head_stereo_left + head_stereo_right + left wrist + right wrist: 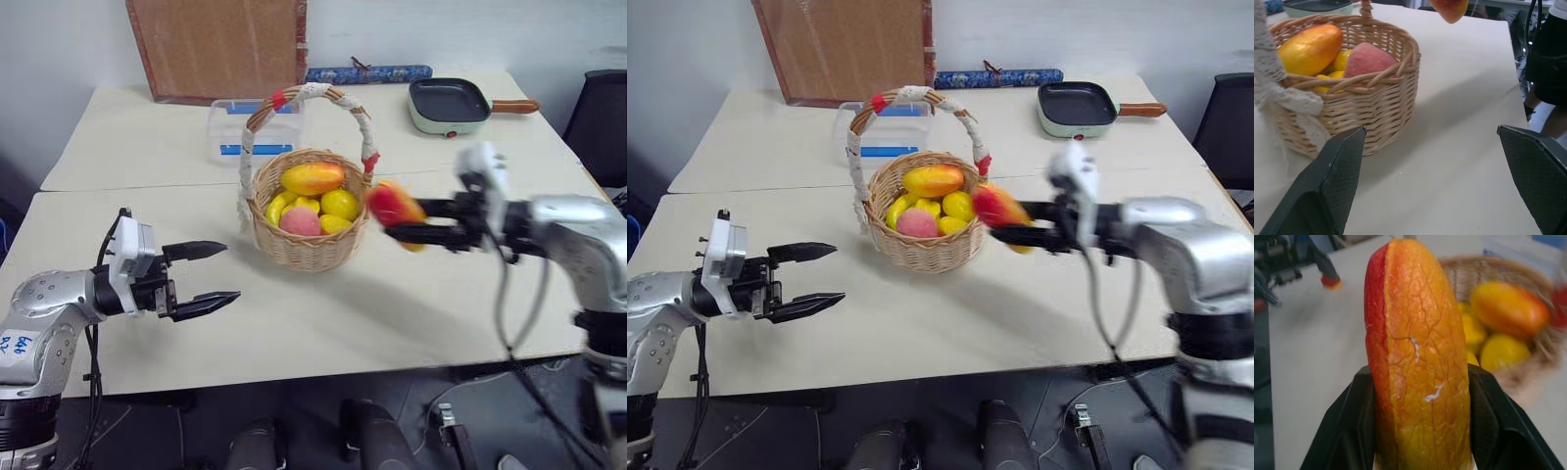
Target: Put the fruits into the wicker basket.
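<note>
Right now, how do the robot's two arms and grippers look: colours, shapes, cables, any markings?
Both arms are rounded silver-grey shells. The left gripper has two black pointed fingers with a fine mesh texture, behind them a white boxy block, and a black cable loops beside it. A white sticker with blue handwriting sits on the left arm. The right gripper is black too, with a white module on its wrist and thin black cables hanging below.

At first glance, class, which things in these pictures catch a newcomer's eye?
The wicker basket at mid-table, already heaped with yellow and orange fruit plus a pink peach. Just to its right, the right claw holds a red-and-yellow mango in the air beside the rim. The left claw hangs open over the near table.
</note>
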You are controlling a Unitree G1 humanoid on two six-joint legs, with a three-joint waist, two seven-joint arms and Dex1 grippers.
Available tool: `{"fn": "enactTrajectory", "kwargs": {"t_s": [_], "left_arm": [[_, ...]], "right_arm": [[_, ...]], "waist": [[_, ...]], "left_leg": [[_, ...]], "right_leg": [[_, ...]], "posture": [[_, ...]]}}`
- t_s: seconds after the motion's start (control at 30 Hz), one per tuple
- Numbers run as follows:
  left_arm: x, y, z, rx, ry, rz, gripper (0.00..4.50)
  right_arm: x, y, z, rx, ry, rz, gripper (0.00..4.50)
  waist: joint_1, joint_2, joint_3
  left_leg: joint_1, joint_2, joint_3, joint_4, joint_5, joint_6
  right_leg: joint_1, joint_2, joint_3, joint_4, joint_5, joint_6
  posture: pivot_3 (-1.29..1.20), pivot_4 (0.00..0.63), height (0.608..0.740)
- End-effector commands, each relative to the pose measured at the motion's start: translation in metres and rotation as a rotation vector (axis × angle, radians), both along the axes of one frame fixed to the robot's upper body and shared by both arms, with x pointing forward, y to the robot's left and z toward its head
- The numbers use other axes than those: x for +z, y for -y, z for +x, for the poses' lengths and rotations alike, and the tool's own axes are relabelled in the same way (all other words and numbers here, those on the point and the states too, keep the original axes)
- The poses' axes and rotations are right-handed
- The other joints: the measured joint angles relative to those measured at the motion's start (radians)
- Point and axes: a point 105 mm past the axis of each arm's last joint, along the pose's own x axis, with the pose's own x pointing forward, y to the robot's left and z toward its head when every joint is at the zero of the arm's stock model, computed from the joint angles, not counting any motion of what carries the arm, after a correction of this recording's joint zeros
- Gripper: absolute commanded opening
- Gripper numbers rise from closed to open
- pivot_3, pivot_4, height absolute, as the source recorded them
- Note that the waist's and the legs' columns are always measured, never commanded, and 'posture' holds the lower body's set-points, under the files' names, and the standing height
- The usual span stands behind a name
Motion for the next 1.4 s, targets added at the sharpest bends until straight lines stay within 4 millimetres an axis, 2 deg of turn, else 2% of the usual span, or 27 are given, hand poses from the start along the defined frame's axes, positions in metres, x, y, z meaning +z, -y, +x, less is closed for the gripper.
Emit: {"fn": "enactTrajectory", "kwargs": {"t_s": [0.03,0.13,0.23,0.37,0.43,0.53,0.63,0.7,0.8,0.83,0.9,1.0,1.1,1.2,1.4], "left_arm": [[0.004,-0.002,-0.005,0.021,0.018,-0.028,4.50],[0.002,-0.001,-0.006,0.031,0.013,-0.037,4.50],[0.002,-0.001,-0.005,0.038,0.017,-0.045,4.50],[0.002,0.000,-0.004,0.038,0.022,-0.049,4.50],[0.003,0.001,-0.003,0.037,0.025,-0.050,4.50],[0.004,0.001,-0.003,0.037,0.028,-0.049,4.50],[0.007,-0.002,-0.001,0.045,0.041,-0.051,4.50],[0.011,-0.003,-0.001,0.057,0.054,-0.067,4.50],[0.015,-0.006,-0.001,0.069,0.058,-0.082,4.50],[0.015,-0.006,-0.001,0.071,0.056,-0.083,4.50],[0.016,-0.008,0.000,0.074,0.046,-0.091,4.50],[0.020,-0.010,0.002,0.091,0.040,-0.106,4.50],[0.028,-0.008,0.004,0.090,0.043,-0.129,4.50],[0.031,-0.006,0.004,0.081,0.039,-0.134,4.50],[0.028,-0.001,-0.001,0.062,0.029,-0.128,4.50]], "right_arm": [[0.019,-0.023,0.020,-0.091,0.040,0.052,1.94],[0.014,-0.038,0.032,-0.134,0.056,0.025,1.94],[0.014,-0.045,0.040,-0.169,0.082,0.030,2.93],[0.023,-0.041,0.042,-0.182,0.193,0.031,4.34],[0.031,-0.032,0.026,-0.100,0.232,0.096,4.43],[0.031,-0.009,-0.002,0.024,0.273,0.183,4.43],[0.016,0.034,-0.018,0.050,0.314,0.225,4.43],[0.000,0.069,-0.019,-0.010,0.326,0.240,4.43],[-0.017,0.115,-0.005,-0.161,0.394,0.218,4.43],[-0.024,0.126,0.000,-0.180,0.385,0.207,4.43],[-0.031,0.137,0.010,-0.198,0.397,0.192,4.43],[-0.025,0.128,0.030,-0.150,0.425,0.186,4.43],[-0.010,0.094,0.053,-0.021,0.412,0.177,4.43],[0.000,0.068,0.064,0.079,0.368,0.164,4.43],[-0.002,0.023,0.082,0.149,0.221,0.128,4.43]], "waist": [[0.003,0.000,0.000],[0.005,-0.001,0.000],[0.003,-0.003,-0.001],[0.001,-0.003,-0.001],[0.002,-0.003,-0.002],[0.007,-0.003,-0.002],[0.008,-0.003,-0.002],[0.008,-0.003,-0.002],[0.003,-0.003,-0.002],[-0.003,-0.003,-0.002],[-0.008,-0.003,-0.002],[-0.025,-0.002,-0.001],[-0.038,-0.001,0.000],[-0.042,-0.001,0.000],[-0.028,-0.001,0.000]], "left_leg": [[-0.002,0.000,0.000,0.001,0.000,0.000],[-0.014,0.000,-0.003,0.010,-0.001,0.002],[-0.015,-0.002,-0.004,0.012,-0.003,0.005],[-0.015,-0.002,0.000,0.012,-0.003,0.006],[-0.015,-0.001,0.000,0.012,-0.003,0.006],[-0.015,-0.001,-0.001,0.012,-0.004,0.005],[-0.015,-0.001,-0.001,0.011,-0.005,0.007],[-0.015,-0.002,-0.001,0.012,-0.006,0.008],[-0.013,-0.005,0.001,0.012,-0.005,0.009],[-0.012,-0.006,0.003,0.012,-0.005,0.009],[-0.009,-0.006,0.006,0.012,-0.004,0.009],[-0.006,-0.003,0.007,0.012,-0.003,0.007],[-0.003,0.001,0.008,0.012,-0.003,0.006],[-0.002,0.004,0.008,0.011,-0.004,0.004],[-0.002,0.005,0.008,0.011,-0.006,0.002]], "right_leg": [[-0.002,0.000,0.000,0.001,0.000,0.000],[-0.007,0.001,-0.004,0.006,0.000,0.000],[-0.007,0.000,-0.005,0.005,0.001,0.001],[-0.007,0.000,-0.005,0.001,0.002,0.003],[-0.007,0.000,-0.005,0.002,0.002,0.003],[-0.005,0.001,-0.008,0.001,0.002,0.003],[-0.004,0.001,-0.009,-0.001,0.002,0.004],[-0.004,0.000,-0.008,-0.002,0.003,0.005],[-0.003,0.000,-0.007,-0.002,0.003,0.005],[-0.002,-0.001,-0.006,-0.003,0.003,0.005],[-0.002,-0.001,-0.004,-0.003,0.003,0.004],[-0.002,0.000,-0.002,-0.001,0.002,0.003],[-0.002,0.001,-0.001,0.002,0.002,0.003],[-0.003,0.003,-0.001,0.008,0.002,0.001],[-0.003,0.003,-0.002,0.007,0.001,0.000]], "posture": [[0.00,0.150,0.740],[0.00,0.150,0.740],[0.00,0.150,0.740],[0.00,0.150,0.740],[0.00,0.150,0.740],[0.00,0.150,0.740],[0.00,0.150,0.740],[0.00,0.150,0.740],[0.00,0.150,0.740],[0.00,0.150,0.740],[0.00,0.150,0.740],[0.00,0.150,0.740],[0.00,0.150,0.740],[0.00,0.150,0.740],[0.00,0.150,0.740]]}}
